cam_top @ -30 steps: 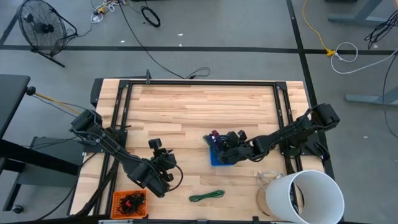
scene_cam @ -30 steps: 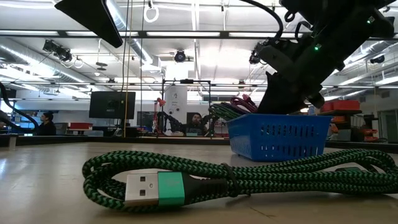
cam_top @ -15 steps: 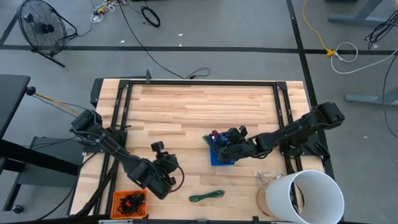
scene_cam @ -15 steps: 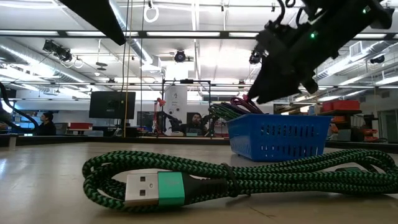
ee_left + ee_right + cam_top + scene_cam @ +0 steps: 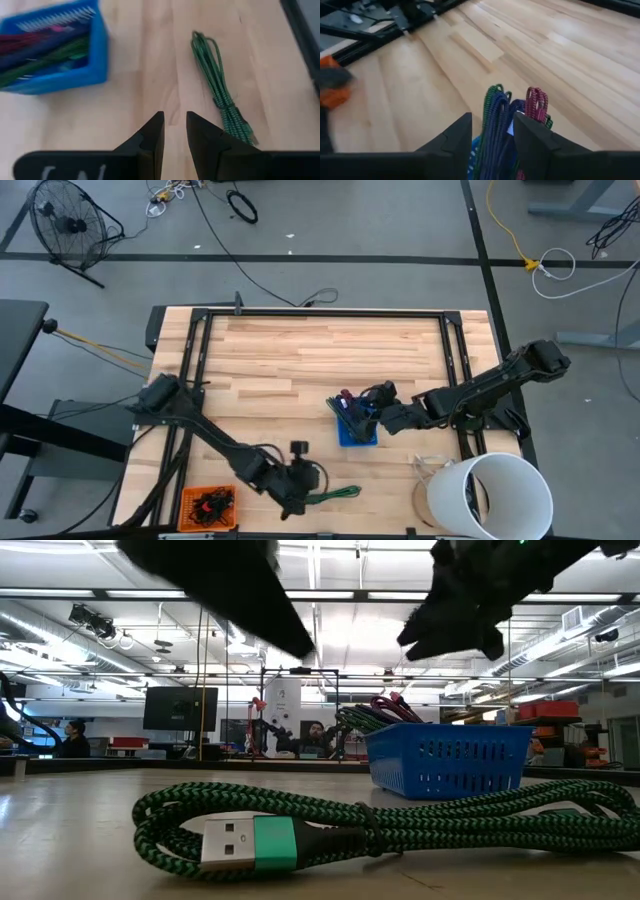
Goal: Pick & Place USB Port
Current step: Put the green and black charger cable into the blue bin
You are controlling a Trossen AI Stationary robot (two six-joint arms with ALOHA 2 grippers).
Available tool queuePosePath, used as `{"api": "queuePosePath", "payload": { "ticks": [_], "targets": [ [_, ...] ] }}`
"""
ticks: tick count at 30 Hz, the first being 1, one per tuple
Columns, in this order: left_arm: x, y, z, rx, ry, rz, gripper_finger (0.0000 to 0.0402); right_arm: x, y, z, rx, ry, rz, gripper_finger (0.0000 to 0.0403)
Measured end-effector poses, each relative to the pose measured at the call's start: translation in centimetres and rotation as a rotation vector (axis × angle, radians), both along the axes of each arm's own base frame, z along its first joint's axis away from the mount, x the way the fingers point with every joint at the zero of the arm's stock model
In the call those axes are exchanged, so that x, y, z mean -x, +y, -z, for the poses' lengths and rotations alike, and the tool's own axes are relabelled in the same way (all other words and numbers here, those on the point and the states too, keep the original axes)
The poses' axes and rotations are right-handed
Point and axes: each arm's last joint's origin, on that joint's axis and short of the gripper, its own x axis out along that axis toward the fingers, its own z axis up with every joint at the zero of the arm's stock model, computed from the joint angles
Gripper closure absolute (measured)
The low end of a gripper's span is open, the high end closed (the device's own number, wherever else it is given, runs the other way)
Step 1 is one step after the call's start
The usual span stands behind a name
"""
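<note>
The green braided USB cable (image 5: 333,496) lies coiled and untouched on the wooden surface (image 5: 300,360), at about seven o'clock from the blue basket (image 5: 357,430), which already holds several bundled cables. The left gripper (image 5: 300,502) hovers just beside the cable's nine o'clock end, fingers (image 5: 154,132) slightly parted around nothing. The right gripper (image 5: 372,418) hangs above the basket, fingers (image 5: 460,131) spread, empty. Pick-up and placement both look undone.

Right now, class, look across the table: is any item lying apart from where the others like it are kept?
Yes. One green braided USB cable lies bundled on the bare table, near its front edge, apart from the blue basket where the other cables stand. The left gripper hovers beside it, holding nothing. Nothing looks spilled or damaged.
</note>
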Motion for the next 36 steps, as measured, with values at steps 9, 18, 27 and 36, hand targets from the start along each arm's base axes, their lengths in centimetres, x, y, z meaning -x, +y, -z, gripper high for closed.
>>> {"api": "queuePosePath", "payload": {
  "ticks": [9, 18, 27, 36],
  "targets": [
    [-3.0, 1.4, 5.4, 0.154, 0.137, 0.024, 0.0316, 0.3, 0.6, -0.8, 0.014, -0.035, -0.04, 0.0268],
    [-3.8, 0.9, 5.5, 0.296, 0.118, 0.114, 0.0316, 0.3, 0.6, -0.8, 0.017, -0.035, -0.038, 0.0268],
    [-3.6, 0.4, 5.5, 0.382, 0.144, 0.093, 0.0312, 0.4, 0.6, -0.7, 0.016, -0.031, -0.04, 0.0268],
    [-3.6, 0.3, 5.5, 0.435, 0.161, 0.066, 0.0235, 0.4, 0.6, -0.7, 0.015, -0.032, -0.039, 0.0268]
  ]
}}
